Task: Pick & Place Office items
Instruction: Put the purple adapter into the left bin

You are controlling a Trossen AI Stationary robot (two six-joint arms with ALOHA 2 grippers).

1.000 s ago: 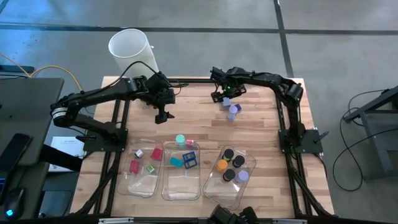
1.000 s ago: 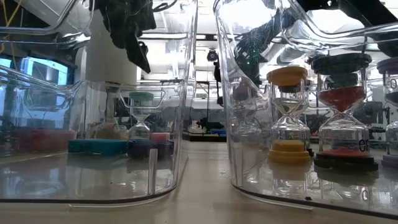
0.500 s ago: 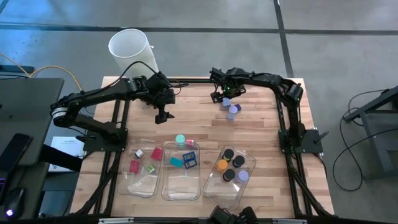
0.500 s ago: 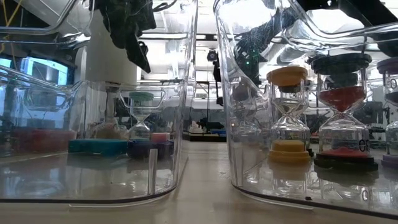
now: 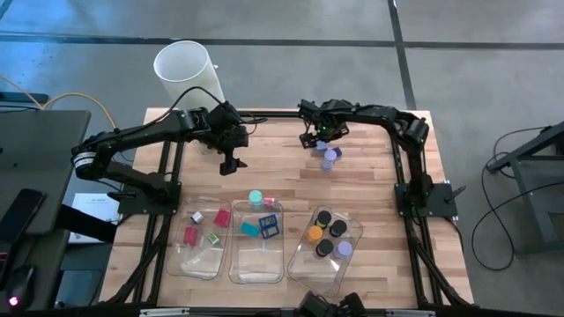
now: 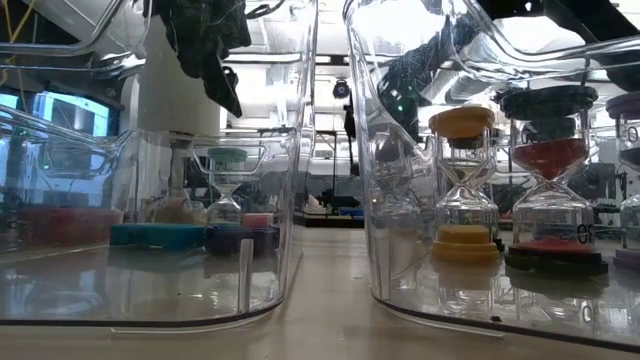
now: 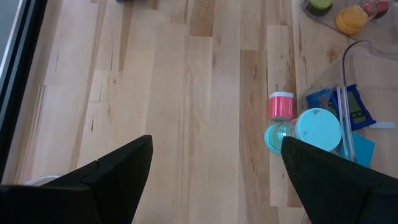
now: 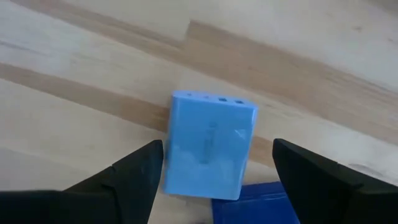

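Observation:
My right gripper point(image 5: 319, 139) is open near the table's far edge. In its wrist view point(image 8: 217, 146) the fingers stand on either side of a light blue block point(image 8: 208, 146) that lies flat on the wood, with gaps on both sides. A darker blue piece point(image 8: 255, 208) lies against that block. Purple-capped pieces point(image 5: 330, 157) rest just beside this gripper. My left gripper point(image 5: 231, 163) hangs open over bare wood point(image 7: 216, 142). A teal-capped sand timer point(image 7: 317, 127) and a pink piece point(image 7: 281, 104) sit at the middle tray's far end.
Three clear trays sit along the near edge: left point(image 5: 189, 255) with red and pink pieces, middle point(image 5: 258, 264) with teal and blue blocks, right point(image 5: 339, 269) with round-capped timers point(image 6: 462, 180). A tall white cylinder point(image 5: 185, 69) stands at the far left corner. Bare wood lies between arms and trays.

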